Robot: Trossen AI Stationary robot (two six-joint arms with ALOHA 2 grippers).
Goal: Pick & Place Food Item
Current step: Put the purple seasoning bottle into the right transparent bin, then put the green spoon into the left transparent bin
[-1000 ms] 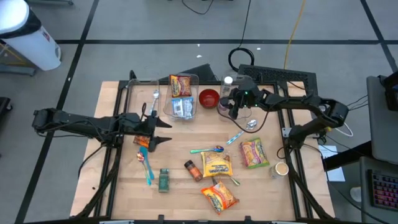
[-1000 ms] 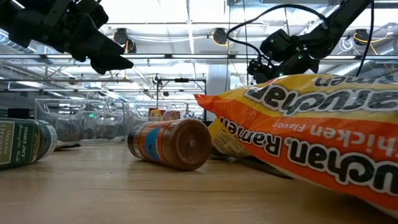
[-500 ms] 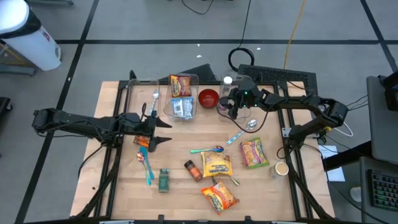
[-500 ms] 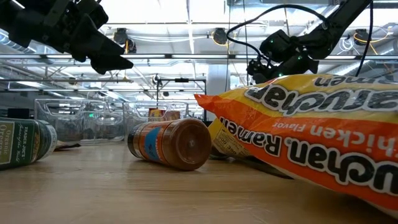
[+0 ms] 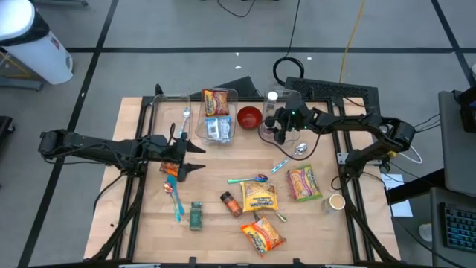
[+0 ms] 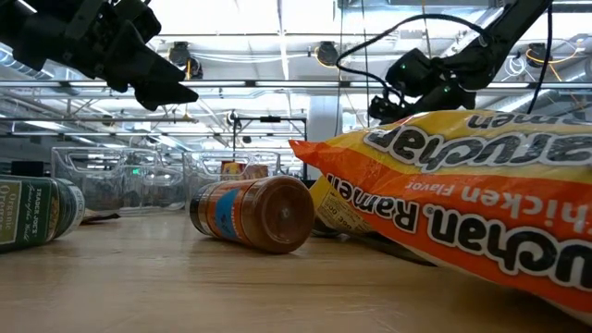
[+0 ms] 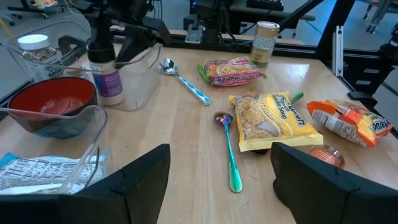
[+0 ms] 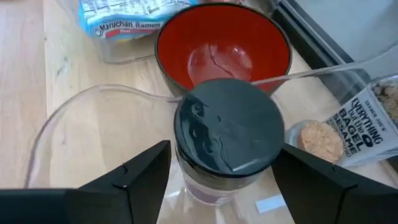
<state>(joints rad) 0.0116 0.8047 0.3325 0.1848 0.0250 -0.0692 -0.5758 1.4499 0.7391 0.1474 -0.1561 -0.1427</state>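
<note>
The right gripper (image 5: 281, 128), in the upper middle of the high view just right of the red bowl (image 5: 250, 117), has let its fingers spread: they now stand apart on either side of the black-capped jar (image 8: 227, 140) that stands upright in the clear container (image 7: 134, 74), clear of its cap rather than pressed against it. In the high view the gripper head has stayed about where it was a second ago. In the low view, at the upper right of the frame, the same gripper (image 6: 407, 88) has barely moved.
</note>
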